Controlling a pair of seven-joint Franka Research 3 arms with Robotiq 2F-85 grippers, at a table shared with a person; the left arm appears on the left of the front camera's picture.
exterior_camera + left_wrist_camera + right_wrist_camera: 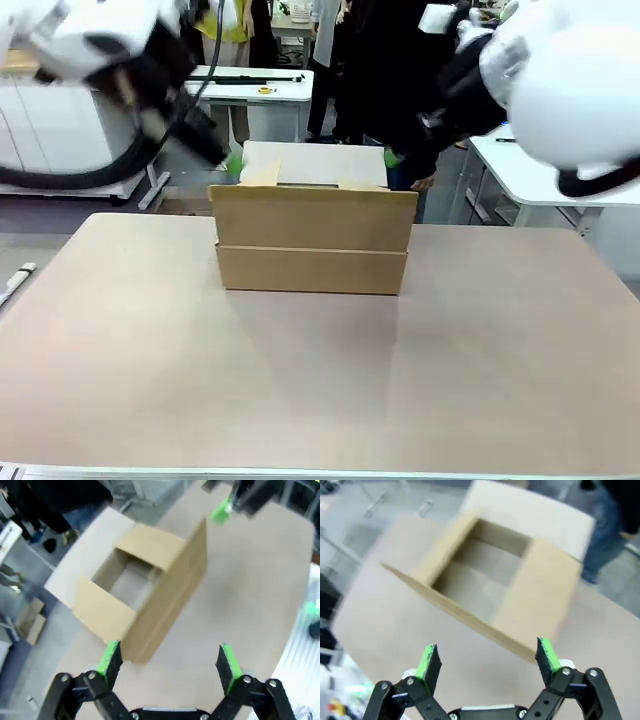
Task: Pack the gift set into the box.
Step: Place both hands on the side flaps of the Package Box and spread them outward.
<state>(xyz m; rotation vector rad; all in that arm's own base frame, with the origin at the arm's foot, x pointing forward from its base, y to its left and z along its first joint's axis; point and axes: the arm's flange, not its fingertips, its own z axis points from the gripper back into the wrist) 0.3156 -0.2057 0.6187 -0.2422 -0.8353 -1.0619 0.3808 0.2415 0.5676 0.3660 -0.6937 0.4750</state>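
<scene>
Open box near the far edge, an arm poised above each end
The box (312,245) sits empty on the surface (320,390); left fingers (111,657) and right fingers (545,655) are spread wide, holding nothing. It looks light, stiff-walled and floppy at the flaps, so grip a wall

Left arm (90,40) raised, jaws spread wide; right arm (570,90) raised, jaws likewise apart.
</scene>
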